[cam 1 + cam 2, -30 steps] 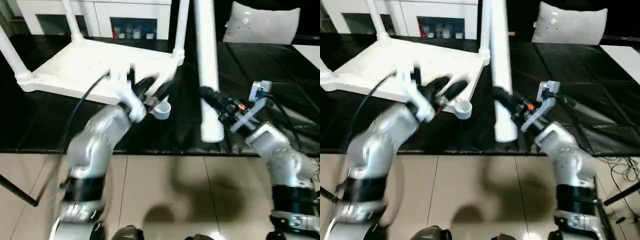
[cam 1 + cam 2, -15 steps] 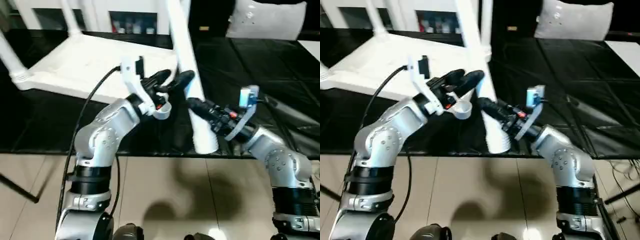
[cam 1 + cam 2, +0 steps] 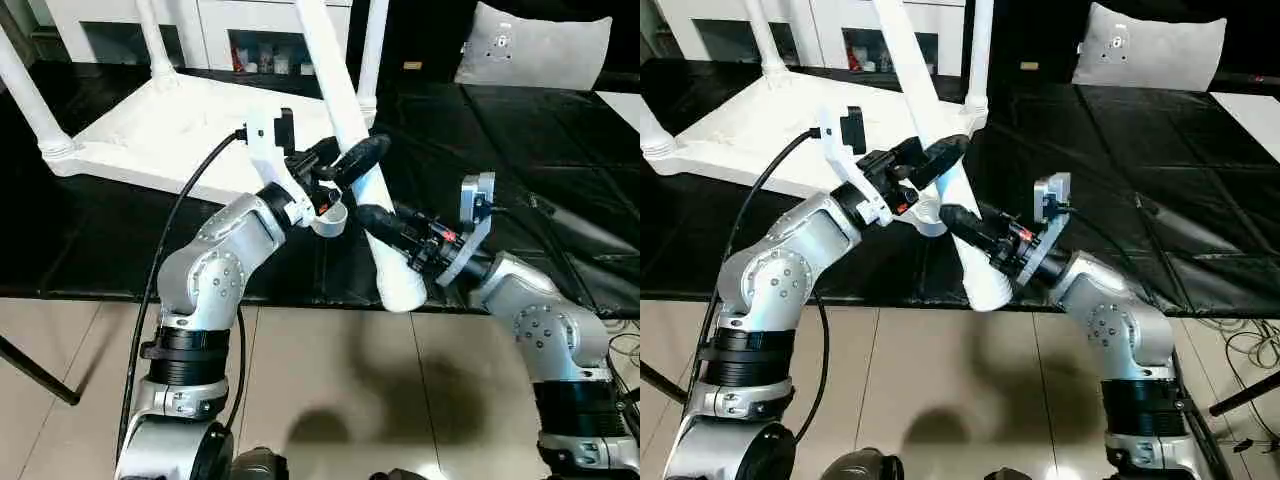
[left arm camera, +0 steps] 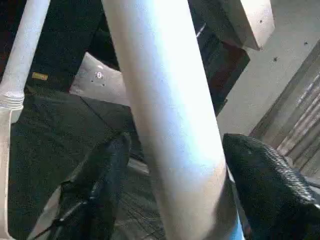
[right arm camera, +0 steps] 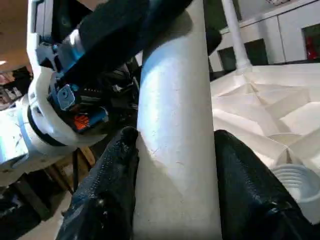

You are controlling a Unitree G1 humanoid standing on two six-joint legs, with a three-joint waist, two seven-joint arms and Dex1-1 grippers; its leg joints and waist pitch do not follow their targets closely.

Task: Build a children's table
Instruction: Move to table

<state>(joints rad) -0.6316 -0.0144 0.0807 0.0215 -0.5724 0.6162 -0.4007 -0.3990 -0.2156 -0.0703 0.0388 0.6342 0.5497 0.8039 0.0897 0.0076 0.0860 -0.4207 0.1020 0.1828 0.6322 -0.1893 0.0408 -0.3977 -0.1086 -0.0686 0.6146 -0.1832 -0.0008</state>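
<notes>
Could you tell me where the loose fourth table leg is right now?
The loose leg slants across the head view's middle, held by the right gripper near its lower end, the left gripper just above, beside the overturned tabletop.

no legible text or labels

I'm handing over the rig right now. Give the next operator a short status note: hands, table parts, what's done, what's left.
Right hand: shut on the loose leg, near its flared lower end.
Left hand: fingers around the same leg higher up, either side of it; contact not clear.
Tabletop: upside down on the black work table, three legs standing in corner sockets.
Empty near socket: beside the left hand.
Left: seat the tilted fourth leg into that socket, then check the fit.
</notes>
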